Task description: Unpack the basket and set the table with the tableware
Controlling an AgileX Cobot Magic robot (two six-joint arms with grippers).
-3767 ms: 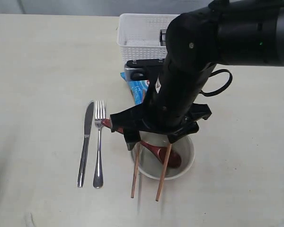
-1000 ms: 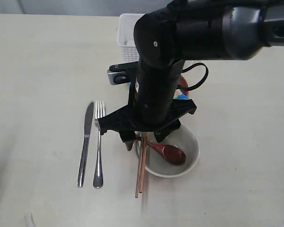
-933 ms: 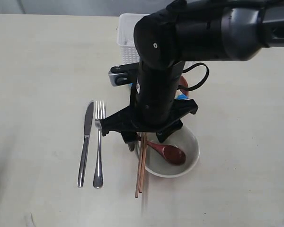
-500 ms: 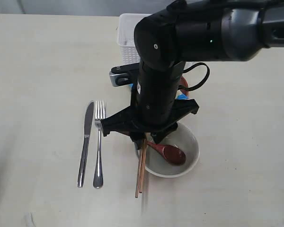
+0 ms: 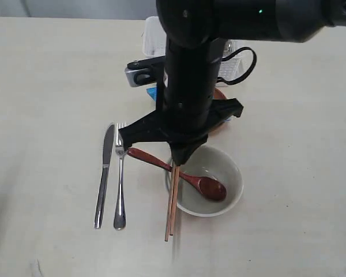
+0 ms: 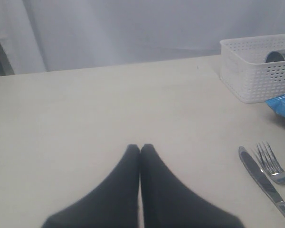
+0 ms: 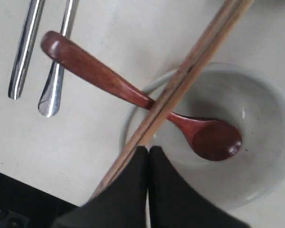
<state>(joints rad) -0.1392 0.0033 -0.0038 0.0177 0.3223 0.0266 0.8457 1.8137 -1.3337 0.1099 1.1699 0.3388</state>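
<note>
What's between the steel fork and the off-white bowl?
The dark red wooden spoon's handle, in the exterior view; two wooden chopsticks cross the bowl's rim.

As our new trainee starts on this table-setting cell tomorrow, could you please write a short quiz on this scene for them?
1. True or false: the chopsticks lie on top of the spoon, crossing its handle.
2. What lies directly beside the fork? A) knife B) cup C) plate
3. Fill in: the spoon's head rests in the ____.
Key: 1 true; 2 A; 3 bowl.
</note>
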